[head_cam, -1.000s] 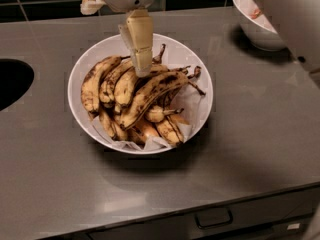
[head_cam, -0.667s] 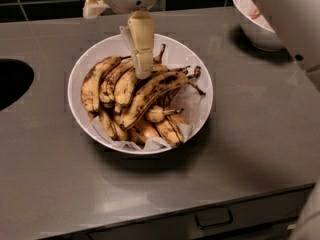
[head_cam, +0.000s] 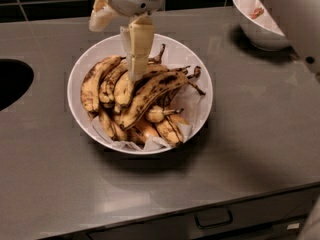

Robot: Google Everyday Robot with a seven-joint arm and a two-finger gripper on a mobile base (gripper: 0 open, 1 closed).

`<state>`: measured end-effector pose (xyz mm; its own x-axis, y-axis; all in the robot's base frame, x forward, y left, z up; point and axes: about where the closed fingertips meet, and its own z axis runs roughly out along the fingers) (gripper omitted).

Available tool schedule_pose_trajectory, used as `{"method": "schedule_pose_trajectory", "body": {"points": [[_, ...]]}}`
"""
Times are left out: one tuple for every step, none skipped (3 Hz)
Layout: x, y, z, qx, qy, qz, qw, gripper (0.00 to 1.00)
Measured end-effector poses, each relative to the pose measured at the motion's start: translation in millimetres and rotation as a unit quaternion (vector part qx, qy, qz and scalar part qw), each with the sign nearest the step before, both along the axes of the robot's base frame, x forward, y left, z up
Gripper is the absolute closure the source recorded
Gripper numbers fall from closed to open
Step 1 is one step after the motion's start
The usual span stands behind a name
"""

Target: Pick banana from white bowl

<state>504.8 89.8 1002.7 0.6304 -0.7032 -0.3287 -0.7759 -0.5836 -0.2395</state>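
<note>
reaching for the grasp

the claw (head_cam: 135, 73) hangs over the white bowl (head_cam: 173, 52), mid-counter (head_cam: 260, 134) toward the back edge, tip at the banana (head_cam: 121, 90) on the pile. its grip: cannot tell. next likely: clamp, lift straight.

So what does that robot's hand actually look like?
The hand, over the white bowl of bananas, has a rounded pale-grey housing with a small vent grille, and a cream, flat-sided, blocky lower part. A smooth white arm shell fills the top right corner. No cables show.

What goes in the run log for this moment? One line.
gripper: down at banana | banana: lying in white bowl, not lifted
</note>
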Motion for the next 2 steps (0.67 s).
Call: {"method": "schedule_pose_trajectory", "body": {"points": [[-4.7, -4.0, -6.9, 0.005, 0.018, 0.001, 0.9998, 0.17], [-8.4, -8.7, -13.1, 0.008, 0.032, -0.001, 0.9995, 0.26]]}}
